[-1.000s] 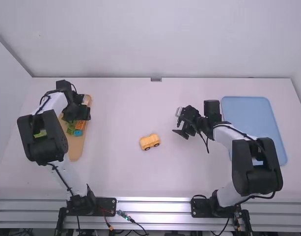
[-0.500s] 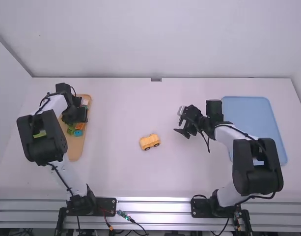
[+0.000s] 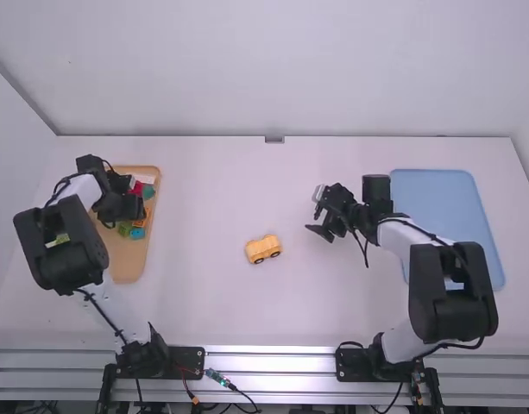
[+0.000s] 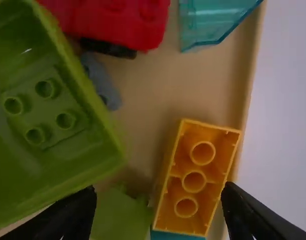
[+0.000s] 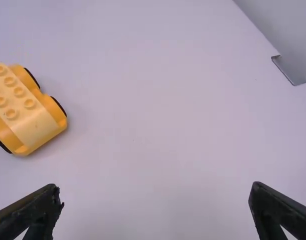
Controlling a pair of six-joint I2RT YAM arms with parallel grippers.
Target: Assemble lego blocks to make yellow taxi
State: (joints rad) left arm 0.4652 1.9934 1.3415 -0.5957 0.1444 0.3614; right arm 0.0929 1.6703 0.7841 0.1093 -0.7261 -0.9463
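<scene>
The left claw has shifted a little toward the left edge of the high view, baring the red block and the clear teal block in the wooden tray at upper left. Its fingers are spread, gripping nothing, with an orange block lying hollow side up below the gap between them. A big green piece sits beside that. The half-built yellow car stands on its wheels near mid-frame; the right claw, also spread and empty, is right of it. So the shift looks like a search for the next part — nothing has been picked yet, and a careless grab could snag the green piece.
</scene>
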